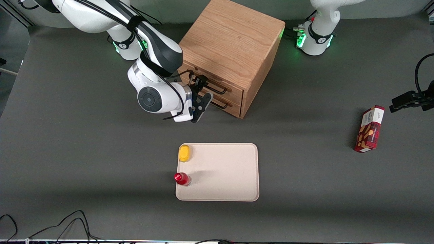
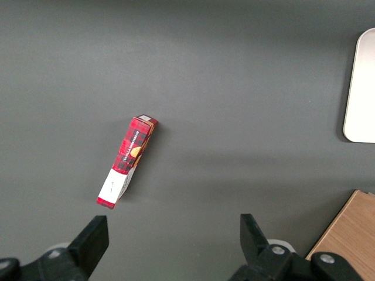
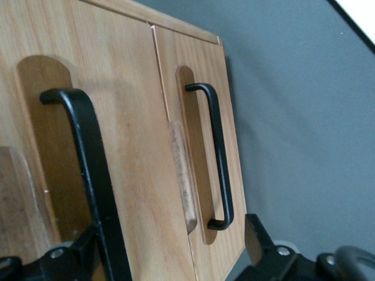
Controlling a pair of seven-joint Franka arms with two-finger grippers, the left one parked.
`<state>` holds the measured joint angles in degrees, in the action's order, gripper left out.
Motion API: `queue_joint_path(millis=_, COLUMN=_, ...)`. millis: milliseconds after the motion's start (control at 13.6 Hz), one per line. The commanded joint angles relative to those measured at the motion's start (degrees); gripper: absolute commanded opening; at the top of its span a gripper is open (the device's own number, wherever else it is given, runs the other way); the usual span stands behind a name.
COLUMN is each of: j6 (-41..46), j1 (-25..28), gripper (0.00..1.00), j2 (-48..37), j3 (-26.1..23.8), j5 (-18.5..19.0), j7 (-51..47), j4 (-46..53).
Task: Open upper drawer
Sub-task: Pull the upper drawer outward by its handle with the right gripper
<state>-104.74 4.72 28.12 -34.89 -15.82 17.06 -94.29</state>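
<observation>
The wooden cabinet stands on the grey table with both drawer fronts shut. The upper drawer has a black wire handle, and the lower drawer sits beneath it. My right gripper is open, right in front of the drawer fronts at handle height. In the right wrist view the upper drawer is very close. Its handle runs just inside one finger. The lower drawer's handle lies nearer the other finger. The gripper grips nothing.
A beige tray lies nearer the front camera than the cabinet, with a yellow object and a red bottle at its edge. A red box lies toward the parked arm's end and also shows in the left wrist view.
</observation>
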Motion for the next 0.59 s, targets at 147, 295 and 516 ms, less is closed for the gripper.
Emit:
queue_joint_path(millis=147, j6=-0.12, j1=-0.94, gripper=1.00, j2=6.32, j3=0.44, j5=5.26, j7=-1.24, j4=8.32)
queue_joint_path(millis=295, j6=0.84, j1=-1.47, gripper=1.00, j2=7.99, j3=1.13, j5=5.71, j7=-1.07, j4=10.96)
queue_joint_path(millis=516, j6=5.14, j1=-1.56, gripper=1.00, j2=10.02, j3=3.07, j5=5.80, j7=-0.89, j4=16.14)
